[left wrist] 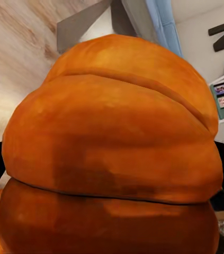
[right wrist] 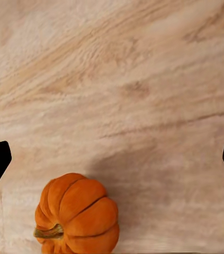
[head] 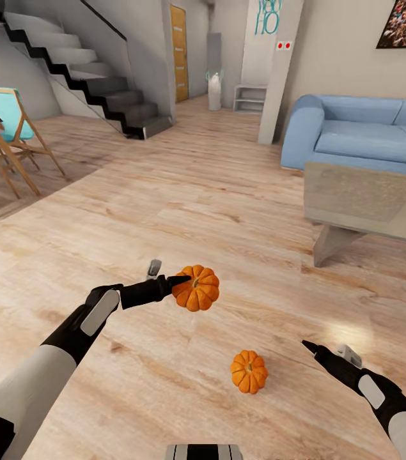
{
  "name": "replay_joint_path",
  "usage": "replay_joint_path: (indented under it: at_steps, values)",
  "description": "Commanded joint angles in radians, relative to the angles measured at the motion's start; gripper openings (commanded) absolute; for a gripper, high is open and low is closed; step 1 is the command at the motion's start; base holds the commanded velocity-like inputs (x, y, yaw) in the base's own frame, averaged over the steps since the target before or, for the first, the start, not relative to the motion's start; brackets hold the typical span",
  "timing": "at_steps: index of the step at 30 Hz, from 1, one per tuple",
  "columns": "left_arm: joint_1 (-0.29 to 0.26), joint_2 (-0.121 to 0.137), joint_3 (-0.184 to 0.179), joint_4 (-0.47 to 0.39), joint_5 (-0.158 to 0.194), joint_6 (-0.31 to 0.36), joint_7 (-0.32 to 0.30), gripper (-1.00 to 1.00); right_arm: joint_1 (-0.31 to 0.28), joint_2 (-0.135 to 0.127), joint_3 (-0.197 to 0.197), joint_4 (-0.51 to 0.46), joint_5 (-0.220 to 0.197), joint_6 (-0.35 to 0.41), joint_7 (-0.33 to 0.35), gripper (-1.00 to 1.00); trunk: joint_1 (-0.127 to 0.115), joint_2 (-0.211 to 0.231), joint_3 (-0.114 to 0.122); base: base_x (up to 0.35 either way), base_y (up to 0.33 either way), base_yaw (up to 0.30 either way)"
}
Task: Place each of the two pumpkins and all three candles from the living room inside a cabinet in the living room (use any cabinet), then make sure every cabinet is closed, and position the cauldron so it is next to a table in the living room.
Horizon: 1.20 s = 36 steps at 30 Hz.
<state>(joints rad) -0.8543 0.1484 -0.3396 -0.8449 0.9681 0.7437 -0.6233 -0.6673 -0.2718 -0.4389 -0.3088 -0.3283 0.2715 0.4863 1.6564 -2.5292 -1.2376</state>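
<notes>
Between the 2 arms, low over the wood floor (head: 183, 191): 1 pumpkin (head: 196, 289) sitting pinched at the left gripper (head: 180, 281), ribbed skin crowding the left wrist view; judging it light, rigid, smooth and rounded, so best squeezed across its belly rather than the stem. Second pumpkin (head: 249, 371) lying free on the boards just beside the right gripper (head: 308, 346), whose fingers are spreading wide and holding nothing. Further out, glass-topped table (head: 369, 198) and blue sofa (head: 362, 131) to the right, chairs (head: 4, 128) and stairs (head: 87, 70) to the left; nothing blocking the reach.
</notes>
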Motion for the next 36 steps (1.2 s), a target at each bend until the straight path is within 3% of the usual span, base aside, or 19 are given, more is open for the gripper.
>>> replay_joint_path:
  at_steps: [1,12,23,26,27,28,31,36]
  values:
    - [0.000,0.001,0.001,-0.001,0.010,0.003,-0.001,-1.00,0.000,0.000,0.000,0.000,0.000,0.000,0.000,1.00,0.000,0.000,0.001,0.000,0.000,-0.283]
    - [0.000,-0.001,0.001,-0.001,0.009,0.003,-0.001,-1.00,0.000,0.000,-0.001,-0.001,0.001,0.000,0.000,1.00,0.000,0.000,0.008,0.000,0.000,-0.268]
    - [0.000,-0.001,0.001,-0.001,0.008,0.003,-0.001,-1.00,0.000,0.001,0.000,-0.003,0.011,0.000,0.000,1.00,0.000,0.000,0.008,0.000,0.000,-0.023]
    - [0.000,0.004,0.001,-0.003,0.015,0.005,-0.003,-1.00,0.000,0.004,0.003,-0.004,0.008,0.005,0.054,1.00,0.000,0.000,0.008,0.000,0.000,0.000]
    - [-0.001,0.001,0.003,-0.012,0.017,0.006,-0.060,-1.00,-0.002,0.007,0.035,0.030,0.013,0.016,0.150,1.00,0.000,0.000,0.008,0.000,0.000,0.000]
    - [-0.001,-0.001,0.005,-0.017,0.018,0.005,-0.104,-1.00,-0.004,0.008,0.065,0.042,0.013,0.025,0.177,1.00,0.000,0.000,0.008,0.000,0.000,0.000]
    - [-0.002,-0.004,0.008,-0.035,0.017,0.003,-0.162,-1.00,-0.013,0.011,0.110,0.053,0.013,0.037,0.198,1.00,0.000,0.000,0.008,0.000,0.000,0.000]
    - [0.000,-0.021,0.007,-0.026,0.015,-0.013,-0.175,-1.00,-0.025,0.036,0.122,0.048,0.013,0.052,0.202,1.00,0.000,0.000,0.008,0.000,0.000,0.000]
